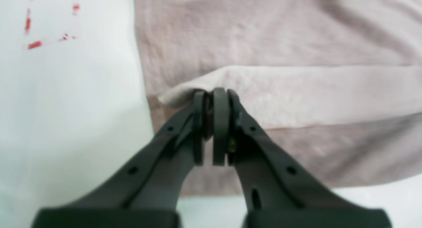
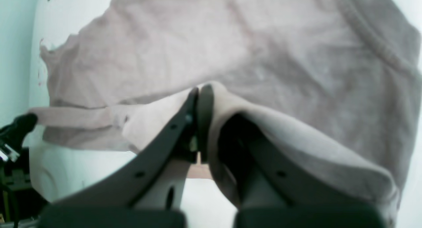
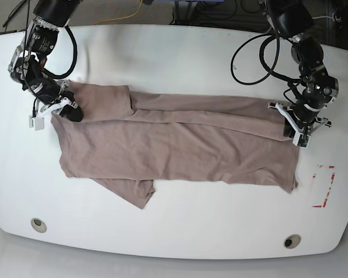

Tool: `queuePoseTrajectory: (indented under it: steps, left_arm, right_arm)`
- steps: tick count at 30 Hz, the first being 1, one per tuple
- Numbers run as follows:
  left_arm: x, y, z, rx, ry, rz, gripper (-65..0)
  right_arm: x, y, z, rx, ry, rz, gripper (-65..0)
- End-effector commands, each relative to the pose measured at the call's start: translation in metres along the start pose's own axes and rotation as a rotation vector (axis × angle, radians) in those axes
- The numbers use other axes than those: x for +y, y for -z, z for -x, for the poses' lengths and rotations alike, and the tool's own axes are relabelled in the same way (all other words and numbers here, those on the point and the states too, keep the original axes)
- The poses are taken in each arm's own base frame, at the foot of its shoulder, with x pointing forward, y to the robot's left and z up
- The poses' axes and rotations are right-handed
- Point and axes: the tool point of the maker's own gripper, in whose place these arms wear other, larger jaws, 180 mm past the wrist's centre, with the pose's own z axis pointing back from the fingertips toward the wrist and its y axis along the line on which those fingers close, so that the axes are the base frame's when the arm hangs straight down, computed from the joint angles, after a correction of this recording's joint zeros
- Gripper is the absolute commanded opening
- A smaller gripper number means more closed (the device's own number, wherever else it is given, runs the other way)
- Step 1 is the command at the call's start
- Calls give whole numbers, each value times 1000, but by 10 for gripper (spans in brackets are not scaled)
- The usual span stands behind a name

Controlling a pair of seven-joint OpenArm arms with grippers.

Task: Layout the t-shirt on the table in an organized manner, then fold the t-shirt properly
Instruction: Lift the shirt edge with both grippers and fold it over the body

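T-shirt (image 3: 174, 145) spread across the middle of the white surface (image 3: 180, 52) in base view, long axis left to right. Fabric thin, soft, dusty mauve-brown, unprinted, finely wrinkled. Upper long edge folded over onto the body as a narrow band, forming a rounded fold ridge. One sleeve protruding as a blunt flap at lower left of the garment.

Left claw (image 1: 212, 93), at right of base view: closed down on the folded edge of the cloth near the garment's right end; dark matte fingers with round pads pressed together, cloth pinched at the tips and bulging out to either side in the left wrist view.

Right claw (image 2: 199, 89), at upper left of base view: likewise clamped on the t-shirt edge; in the right wrist view fabric drapes thickly over one finger, ribbed hem or collar seam visible at upper right of that frame.

Surface smooth, glossy, curved at the edges. Red tape rectangle (image 3: 323, 185) at lower right, well clear of the cloth. Two round grommet holes (image 3: 38, 223) near the bottom edge.
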Motion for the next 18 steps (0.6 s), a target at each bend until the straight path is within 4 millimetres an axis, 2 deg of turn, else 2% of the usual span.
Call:
queuePoseTrajectory:
  steps: [1,12,18]
  left_arm:
    - [11,0,-10,-32,12,-14,-650]
    - [15,10,4,11,-10,4,-650]
    - [21,9,5,18,2,-5,-650]
  right_arm:
    - [2,-1,-18,-41,-14,-16,-650]
    - [-5,8,-24,-35,21,-21,-650]
    - [-13,14,-15,-9,67,-17,-650]
